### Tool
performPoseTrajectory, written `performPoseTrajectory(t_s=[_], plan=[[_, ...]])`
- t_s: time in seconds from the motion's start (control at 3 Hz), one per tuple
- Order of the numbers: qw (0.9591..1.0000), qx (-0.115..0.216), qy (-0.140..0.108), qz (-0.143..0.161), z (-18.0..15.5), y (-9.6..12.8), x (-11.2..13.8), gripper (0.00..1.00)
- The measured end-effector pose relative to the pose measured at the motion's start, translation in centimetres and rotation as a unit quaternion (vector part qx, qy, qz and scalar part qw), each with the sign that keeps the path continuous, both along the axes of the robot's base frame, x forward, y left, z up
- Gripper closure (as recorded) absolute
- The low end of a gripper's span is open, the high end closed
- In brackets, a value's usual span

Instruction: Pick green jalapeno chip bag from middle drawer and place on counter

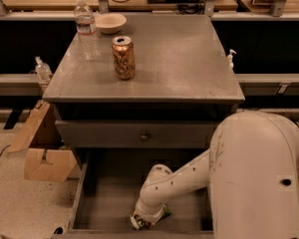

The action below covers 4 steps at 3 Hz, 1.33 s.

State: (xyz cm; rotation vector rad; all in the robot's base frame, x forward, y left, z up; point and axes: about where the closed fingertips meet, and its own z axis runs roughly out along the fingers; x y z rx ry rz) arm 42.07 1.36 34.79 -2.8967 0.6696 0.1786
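Observation:
The middle drawer [102, 208] is pulled open below the counter [184, 59]. My white arm reaches down into it from the right. My gripper [143, 220] is low over the drawer floor, near the front edge. A small patch of green and yellowish foil at its tip looks like the green jalapeno chip bag [138, 224]. The gripper and wrist hide most of the bag. I cannot tell whether the bag is gripped or only touched.
On the counter stand a gold-brown can [123, 57], a water bottle [86, 29] and a white bowl [111, 22]. The closed drawer front with a knob [144, 135] is above the open drawer. A cardboard box [45, 161] lies on the floor at the left.

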Motion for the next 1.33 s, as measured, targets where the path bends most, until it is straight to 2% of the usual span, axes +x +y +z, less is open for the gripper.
performPoseTrajectory(t_s=[0.33, 0.67, 1.0, 1.33], plan=[[0.9999, -0.008, -0.012, 0.002, 1.7, 0.3, 0.6, 1.0], [0.999, -0.029, -0.034, 0.0, 6.5, 1.4, 1.9, 1.0], [0.9975, -0.05, -0.049, -0.014, 12.5, 0.8, 2.1, 1.0], [0.9951, -0.053, -0.057, -0.06, 21.4, -0.7, 0.9, 1.0]])
